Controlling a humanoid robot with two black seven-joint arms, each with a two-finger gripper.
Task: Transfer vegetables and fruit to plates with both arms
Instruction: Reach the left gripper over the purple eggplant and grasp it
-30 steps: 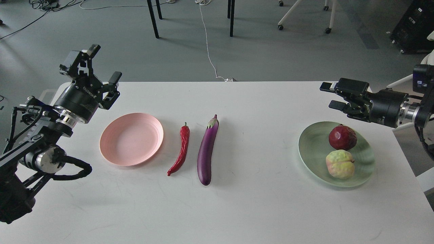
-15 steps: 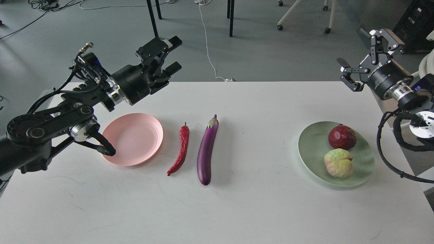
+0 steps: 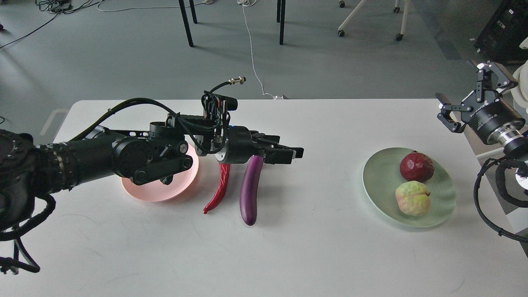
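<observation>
plates: 2, pink plate and green plate | vegetables: 2, eggplant and chili pepper | fruit: 2, dark-red fruit and yellow-green fruit | end effectors: 2, left end effector and right end effector | surface: 1

eggplant: glossy | table: matt white, faintly scuffed | plates: probably plastic

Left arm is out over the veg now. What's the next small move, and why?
Probably lower the left gripper onto the eggplant. It hangs over the eggplant's top end, holding nothing; eggplant and chili pepper both lie on the table, off the pink plate. The fruit is already plated.
</observation>
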